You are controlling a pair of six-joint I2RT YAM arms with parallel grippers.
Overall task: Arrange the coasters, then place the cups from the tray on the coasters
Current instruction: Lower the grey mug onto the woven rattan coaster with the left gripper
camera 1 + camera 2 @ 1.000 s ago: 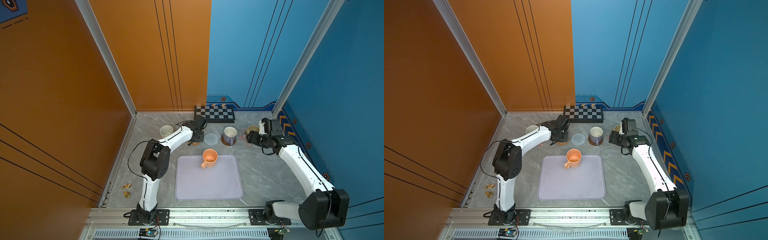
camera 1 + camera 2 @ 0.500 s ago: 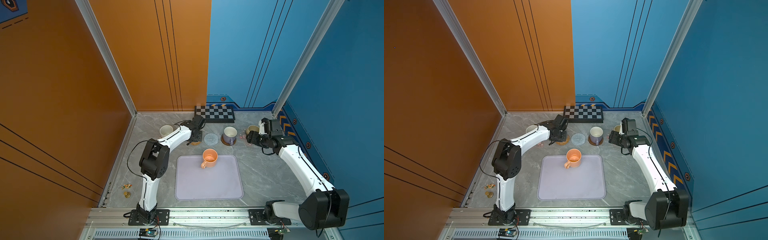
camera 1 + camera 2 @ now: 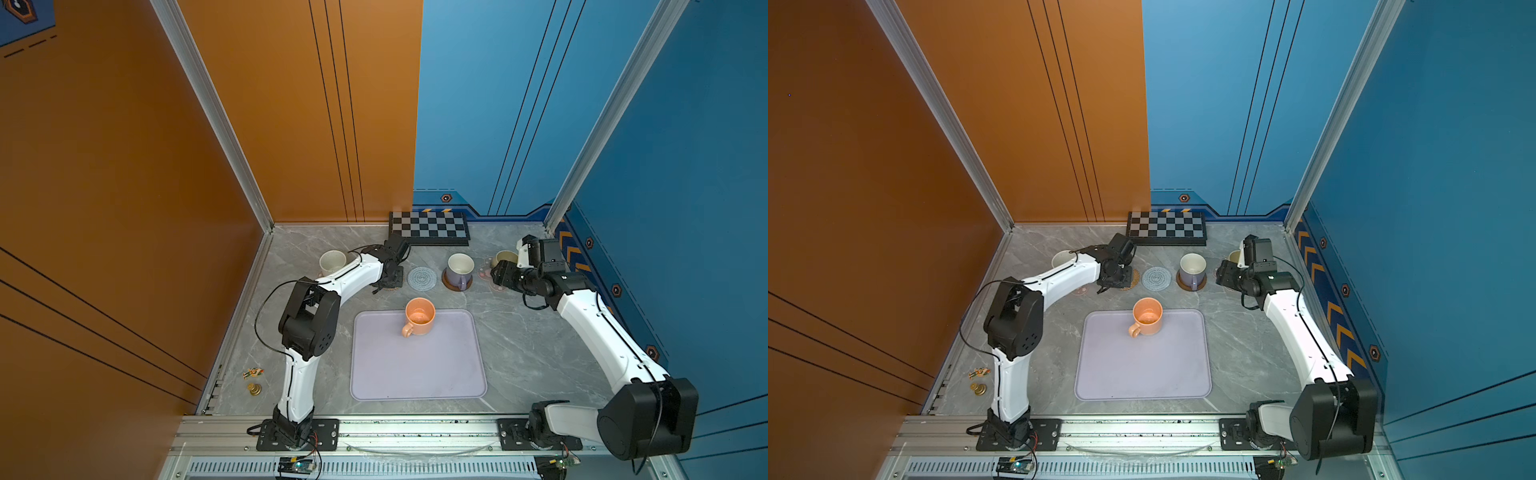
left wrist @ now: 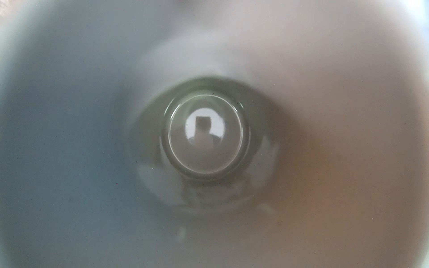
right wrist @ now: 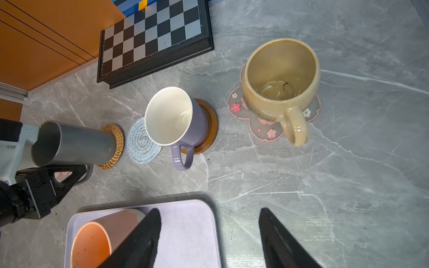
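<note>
1. The left gripper [image 3: 390, 280] is closed on the handle of the tall grey mug [image 5: 74, 143]. The mug's base meets the rattan coaster [image 5: 115, 141]. I cannot tell whether it rests there or hangs just above. The mug's inside fills the left wrist view.
2. Just past those fingers, away from their arm, the spiral coaster [image 3: 421, 279] lies bare, a sliver apart from the rattan edge. Beyond it the lavender mug [image 3: 459, 268] stands on the wooden coaster [image 5: 210, 130].
3. The right gripper [image 5: 209, 232] stands open and holds nothing. Bare marble table [image 3: 519, 340] lies between and ahead of its fingers, and the beige mug [image 5: 278, 76] sits on a flower coaster [image 5: 264, 132] just beyond them.
4. The orange mug [image 3: 419, 316] stands at the far edge of the tray [image 3: 415, 374], between the two grippers and nearer the bases. The rest of the tray is bare.
5. The checkerboard [image 3: 430, 226] lies just behind the left fingers, and the speckled white mug [image 3: 332, 262] stands on their arm side.
6. Compared with a second ago, the left gripper has moved slightly down and sideways with the grey mug. Both grippers keep the same spread, and the other mugs and the coasters sit in the same places.
</note>
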